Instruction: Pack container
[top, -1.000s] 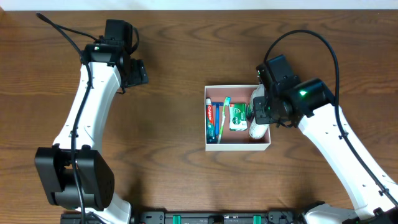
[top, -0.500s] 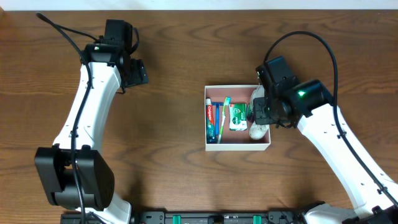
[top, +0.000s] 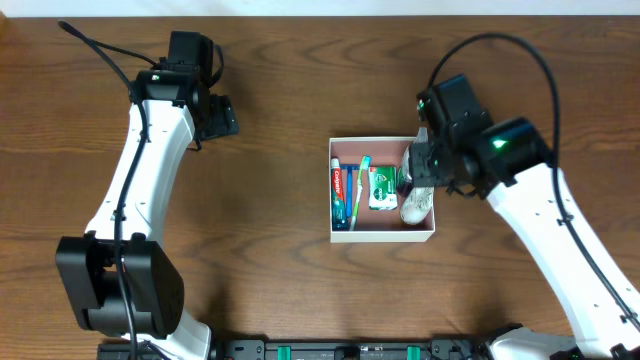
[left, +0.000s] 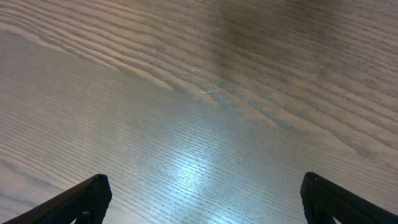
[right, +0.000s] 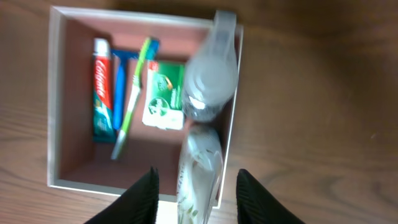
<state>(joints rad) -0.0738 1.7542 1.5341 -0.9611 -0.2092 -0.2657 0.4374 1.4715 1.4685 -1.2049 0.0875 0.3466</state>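
The container (top: 381, 236) is a shallow white-walled box right of the table's middle, also seen in the right wrist view (right: 55, 93). Inside lie a red toothpaste tube (right: 102, 87), a green toothbrush (right: 132, 99) and a green-and-white packet (right: 165, 94). A clear bottle (right: 210, 81) and a clear leaf-printed pouch (right: 199, 162) lie along the right wall. My right gripper (top: 420, 165) hovers over that wall, open (right: 196, 177), with a gap on both sides of the pouch. My left gripper (top: 222, 115) stands wide open (left: 205, 180) over bare wood at the far left.
The brown wooden table (top: 270, 220) lies bare around the box between the two arms. The table's back edge (top: 320, 14) runs along the top of the overhead view. The left arm's cable (top: 95, 48) loops near the back left corner.
The right gripper has opened and drawn back a little from the box. The clear pouch stays against the right wall. The left arm has not moved.
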